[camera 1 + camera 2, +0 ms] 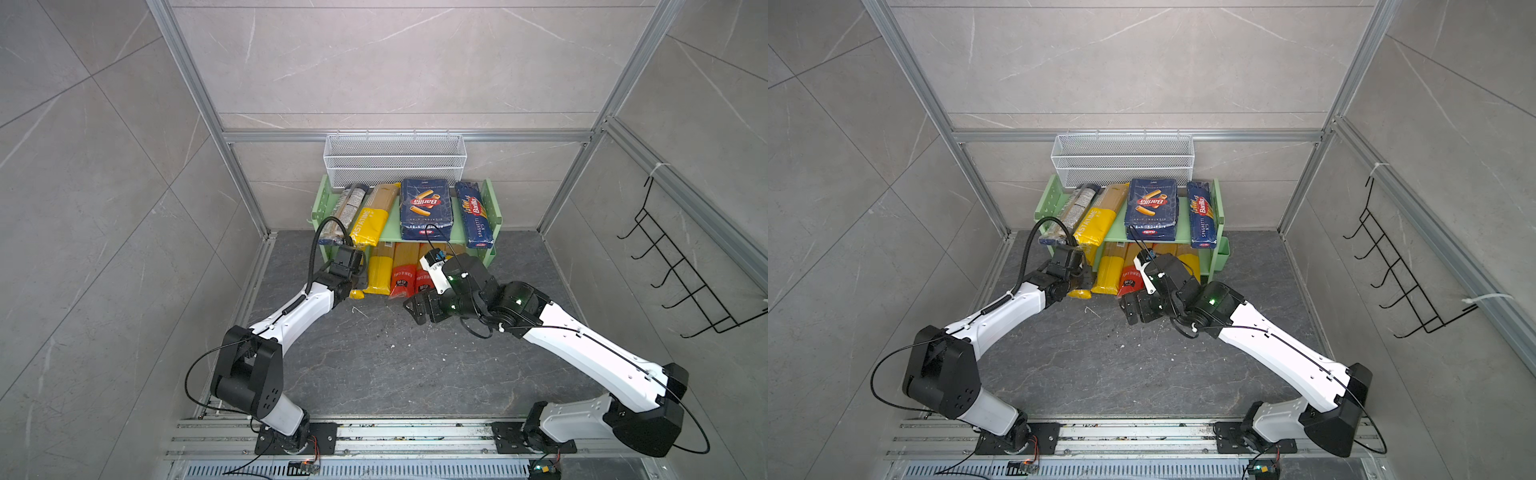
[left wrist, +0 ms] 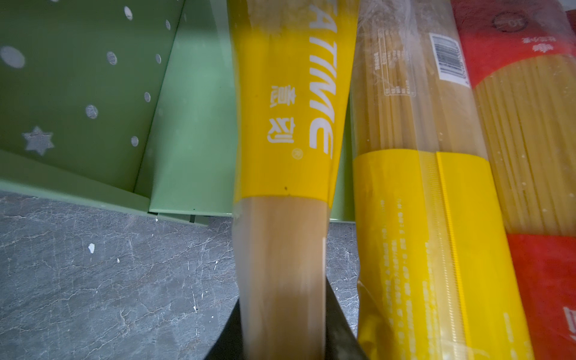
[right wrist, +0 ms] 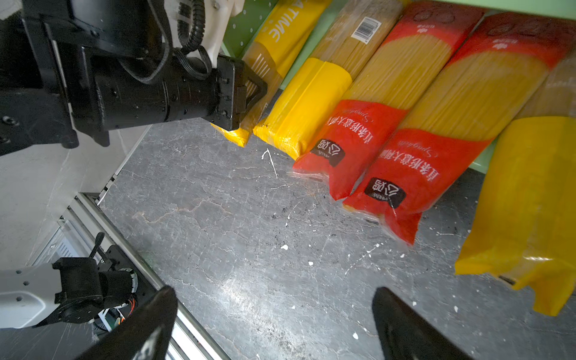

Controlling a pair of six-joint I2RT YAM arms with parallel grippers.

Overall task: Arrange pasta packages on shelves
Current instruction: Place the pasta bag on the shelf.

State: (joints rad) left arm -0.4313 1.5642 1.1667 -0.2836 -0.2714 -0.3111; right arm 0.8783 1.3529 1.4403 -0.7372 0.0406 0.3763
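**Left gripper clamped on a spaghetti bag at the bottom board**

Nearest me, my right gripper [image 3: 274, 293] hung with its jaws spread wide and nothing between them. It was above the dark stone floor [image 3: 218, 224], just short of the bags' near ends. My left gripper [image 2: 282, 327] was closed on the clear stretch of a yellow-banded spaghetti bag [image 2: 283, 109]. The bag's far part lay over the bottom board of the green rack [image 1: 490, 208], at its left end, with a strip of bare board between bag and side panel.

The bottom board held long bags side by side, all sticking out over the floor. After the gripped one came a second yellow bag [image 3: 308, 103] with a barcode label. Next lay a red bag [image 3: 358, 134] touching another red bag [image 3: 436, 146], then a last yellow bag [image 3: 530, 202]. The top board held a clear bag with a greyish label [image 1: 349, 210], a further yellow bag [image 1: 372, 216], a wide dark blue pack [image 1: 426, 208] and a narrow dark blue pack [image 1: 473, 216]. All but the wide pack overhung the front edge.

Only the right wrist view showed the last yellow bag plainly; in both top views my right arm covered most of it. Only the left wrist view showed the panel's star cut-out [image 2: 38, 140]. Apart from its edge, the top board appeared only in the top views. Behind the rack hung a white mesh basket [image 1: 395, 160], and on the right wall a black hook rack [image 1: 681, 266].
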